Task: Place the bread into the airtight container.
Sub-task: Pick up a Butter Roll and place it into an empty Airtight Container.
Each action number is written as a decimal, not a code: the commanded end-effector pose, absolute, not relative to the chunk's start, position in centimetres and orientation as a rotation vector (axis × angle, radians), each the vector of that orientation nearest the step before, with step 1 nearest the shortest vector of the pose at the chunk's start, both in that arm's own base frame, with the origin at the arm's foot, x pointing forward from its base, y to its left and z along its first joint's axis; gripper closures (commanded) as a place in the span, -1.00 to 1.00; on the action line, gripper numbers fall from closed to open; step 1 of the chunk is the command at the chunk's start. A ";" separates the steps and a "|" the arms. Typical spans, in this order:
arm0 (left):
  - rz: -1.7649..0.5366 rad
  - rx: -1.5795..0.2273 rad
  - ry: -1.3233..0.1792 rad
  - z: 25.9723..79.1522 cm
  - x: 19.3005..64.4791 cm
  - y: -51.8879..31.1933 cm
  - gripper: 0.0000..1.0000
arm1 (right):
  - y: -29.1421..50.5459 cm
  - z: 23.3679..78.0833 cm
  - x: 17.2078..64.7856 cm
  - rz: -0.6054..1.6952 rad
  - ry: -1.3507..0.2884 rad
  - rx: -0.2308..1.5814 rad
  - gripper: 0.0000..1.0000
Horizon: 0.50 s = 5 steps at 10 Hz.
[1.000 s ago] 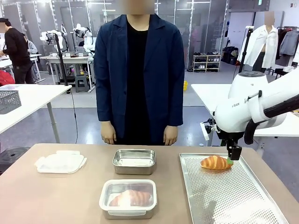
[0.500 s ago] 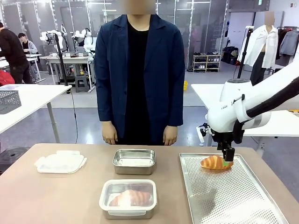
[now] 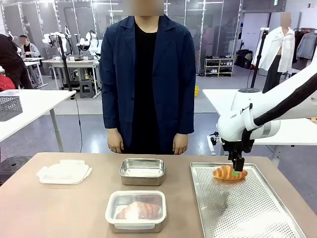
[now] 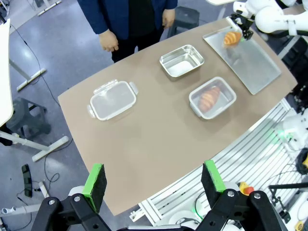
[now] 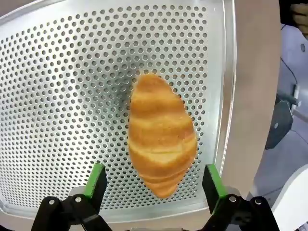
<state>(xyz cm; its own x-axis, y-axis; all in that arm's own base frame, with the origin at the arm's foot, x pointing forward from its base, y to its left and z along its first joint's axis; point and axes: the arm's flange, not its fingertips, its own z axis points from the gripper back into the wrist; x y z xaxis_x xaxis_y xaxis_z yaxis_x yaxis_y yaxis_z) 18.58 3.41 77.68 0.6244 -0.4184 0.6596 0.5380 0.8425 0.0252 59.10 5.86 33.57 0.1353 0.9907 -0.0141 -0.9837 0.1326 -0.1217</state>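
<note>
Croissant lies at the far end of the perforated tray, close to its rim. Right gripper sits over it, fingers spread wide and straddling one tapered end. Contact looks absent, though the front view is too small to be sure. Left gripper is high above the worktop, fingers wide, empty.

Likely light, soft and flaky, so it crushes easily. Best taken across the thick middle with a gentle squeeze. Open steel container stands well apart, lid off.
</note>
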 end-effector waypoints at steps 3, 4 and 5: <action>-0.573 -0.188 -0.711 77.8 18.6 3.4 -1.00 | 7.0 31.4 60.3 1.413 -0.040 -0.047 -1.00; -0.573 -0.188 -0.711 77.8 18.6 3.4 -1.00 | 6.8 30.5 60.4 1.408 -0.019 -0.061 -1.00; -0.573 -0.188 -0.711 77.8 18.6 3.4 -1.00 | 6.9 30.2 60.4 1.392 -0.041 -0.021 -1.00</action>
<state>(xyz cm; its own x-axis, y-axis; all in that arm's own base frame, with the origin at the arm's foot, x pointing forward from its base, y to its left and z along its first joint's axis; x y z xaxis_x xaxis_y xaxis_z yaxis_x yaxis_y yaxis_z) 18.58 3.41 77.68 0.6244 -0.4184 0.6596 0.5380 0.8425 0.0252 59.82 6.80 30.34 0.1342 0.9909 -0.0097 -0.9890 0.1334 -0.0633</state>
